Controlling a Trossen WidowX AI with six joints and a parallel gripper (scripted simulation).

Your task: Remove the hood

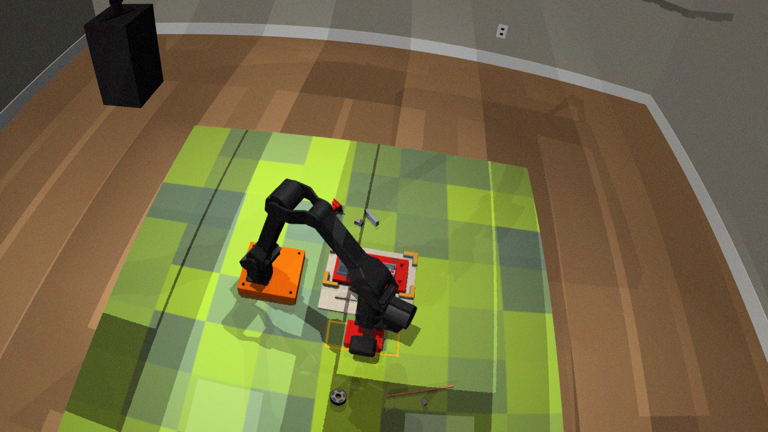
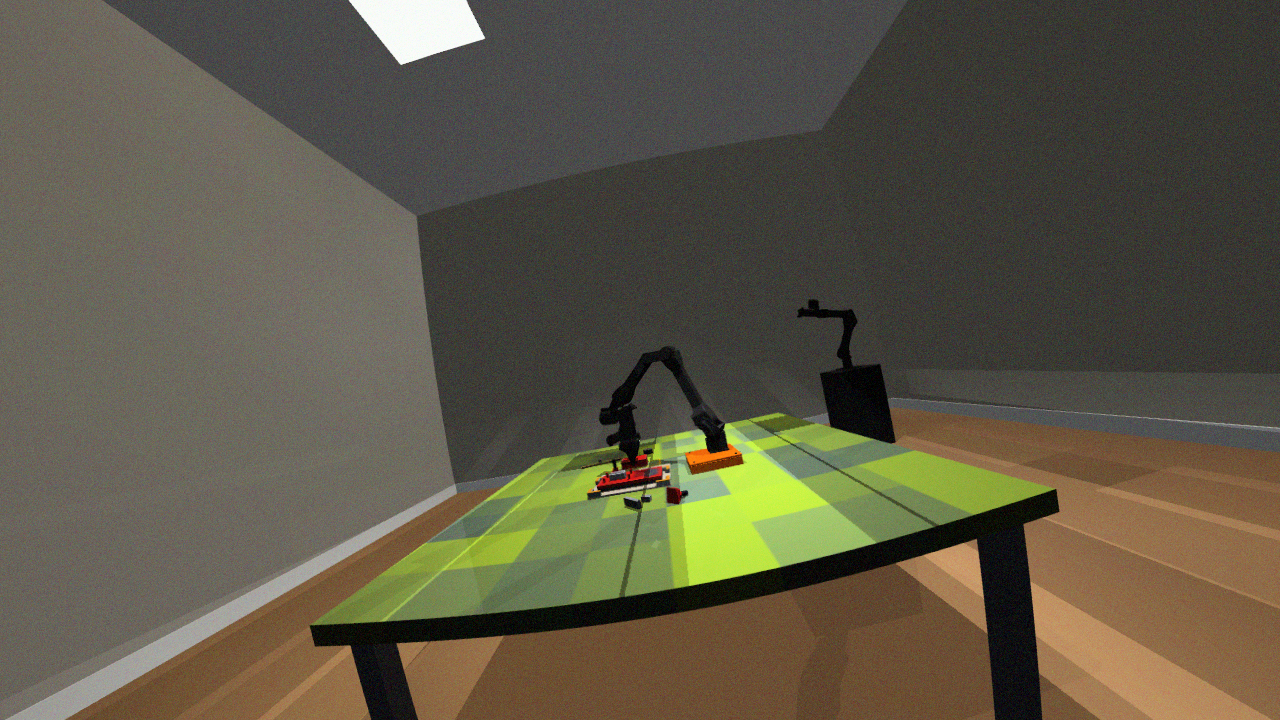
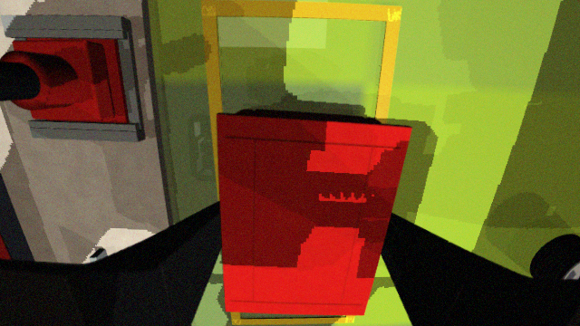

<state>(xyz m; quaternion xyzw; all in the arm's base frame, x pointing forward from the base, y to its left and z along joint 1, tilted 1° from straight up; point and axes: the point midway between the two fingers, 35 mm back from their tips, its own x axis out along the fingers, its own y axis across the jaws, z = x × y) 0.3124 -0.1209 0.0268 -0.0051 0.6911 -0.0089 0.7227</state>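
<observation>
My gripper point(image 1: 367, 337) point(image 3: 302, 213) is shut on the red hood point(image 1: 351, 329) point(image 3: 272, 181), one black finger at each side in the wrist view. The hood is level and low over the marked area, a yellow outline point(image 1: 398, 344) point(image 3: 340, 11) on the table. In the wrist view the hood hides parts of the outline's long sides. I cannot tell whether its underside touches the table. The toy car point(image 1: 402, 279) point(image 2: 626, 480), red and without its hood, sits on the pale board point(image 1: 326, 300) point(image 3: 127, 190) beside the area, partly hidden by my arm.
On the board a red block point(image 3: 106, 81) with a black rod stands between grey rails. A wheel point(image 1: 338, 396) point(image 3: 539, 258), a thin stick point(image 1: 421, 390) and a small grey piece point(image 1: 424, 401) lie beyond the area. A red part point(image 1: 336, 204) and grey pieces point(image 1: 371, 217) lie behind the car.
</observation>
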